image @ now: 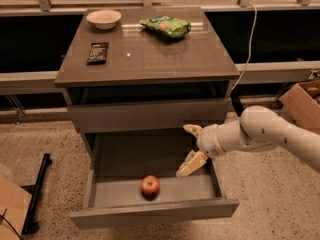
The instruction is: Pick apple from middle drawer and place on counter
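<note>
Hovering above the right side of the middle drawer (pixel 155 215), my claw (pixel 191 147) hangs with its two pale fingers spread wide and nothing between them. The drawer stands pulled out, so access is sorted. The apple (pixel 150 185) sits on the drawer floor, about midway across and close to the front wall, below and to the left of my claw, with a clear gap and no contact. I'd call this early days: no grasp, no lift, no placing. What's left is dropping down and left, closing around the apple, raising it clear and setting it on the counter (pixel 150 66). Up there a bowl (pixel 103 19), a green snack bag (pixel 166 26) and a dark flat bar (pixel 98 53) sit toward the back and left, so the bare front stretch looks like my landing spot.
</note>
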`<state>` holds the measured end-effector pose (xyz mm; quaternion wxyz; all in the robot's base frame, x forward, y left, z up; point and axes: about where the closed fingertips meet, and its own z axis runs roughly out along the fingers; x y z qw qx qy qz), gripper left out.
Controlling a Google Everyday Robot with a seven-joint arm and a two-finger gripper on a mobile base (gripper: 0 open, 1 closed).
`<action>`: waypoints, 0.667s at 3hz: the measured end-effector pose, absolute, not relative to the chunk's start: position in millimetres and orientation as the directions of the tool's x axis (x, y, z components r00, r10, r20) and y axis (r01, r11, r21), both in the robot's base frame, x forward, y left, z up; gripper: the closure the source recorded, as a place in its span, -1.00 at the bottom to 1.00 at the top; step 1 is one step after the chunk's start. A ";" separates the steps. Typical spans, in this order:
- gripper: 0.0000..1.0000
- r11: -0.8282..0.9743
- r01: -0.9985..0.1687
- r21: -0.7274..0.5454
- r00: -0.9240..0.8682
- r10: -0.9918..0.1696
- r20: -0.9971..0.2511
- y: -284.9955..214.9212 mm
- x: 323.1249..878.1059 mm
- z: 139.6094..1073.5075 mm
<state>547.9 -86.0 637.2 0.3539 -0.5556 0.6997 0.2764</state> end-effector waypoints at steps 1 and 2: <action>-1.00 0.256 -0.966 -0.013 -0.134 -0.547 -0.826 -75.5 563.1 616.2; -1.00 0.252 -0.967 0.020 -0.148 -0.498 -0.854 -62.2 578.8 571.8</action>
